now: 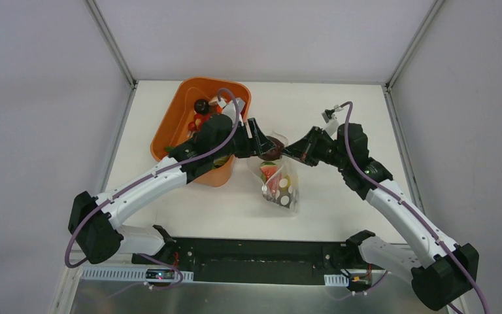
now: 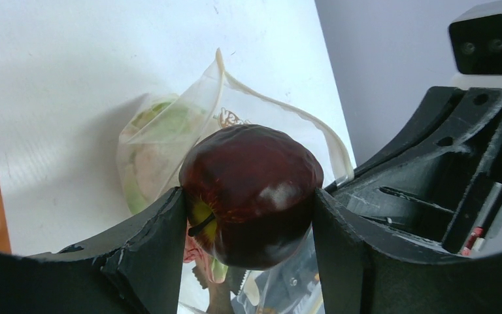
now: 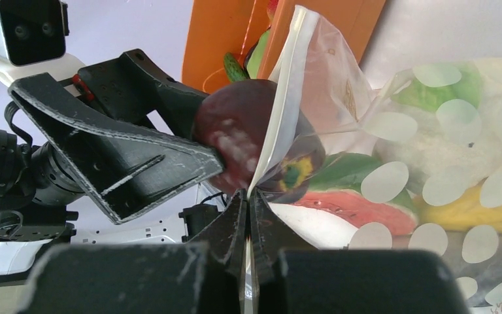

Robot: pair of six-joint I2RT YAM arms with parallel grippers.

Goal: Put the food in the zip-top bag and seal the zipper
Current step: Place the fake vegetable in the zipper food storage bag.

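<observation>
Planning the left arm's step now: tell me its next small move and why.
Probably ease the left gripper forward so the dark red apple goes into the zip-top bag. It is clamped on the apple right at the mouth, whose edge the right gripper pinches up and open.

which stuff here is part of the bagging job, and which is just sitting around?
Job:
- apple, held in left end effector
- bag, rim pinched by right end effector
- melon slice, inside the bag

Sitting around:
- tub and the toys in it
- purple cable
- base plate
</observation>
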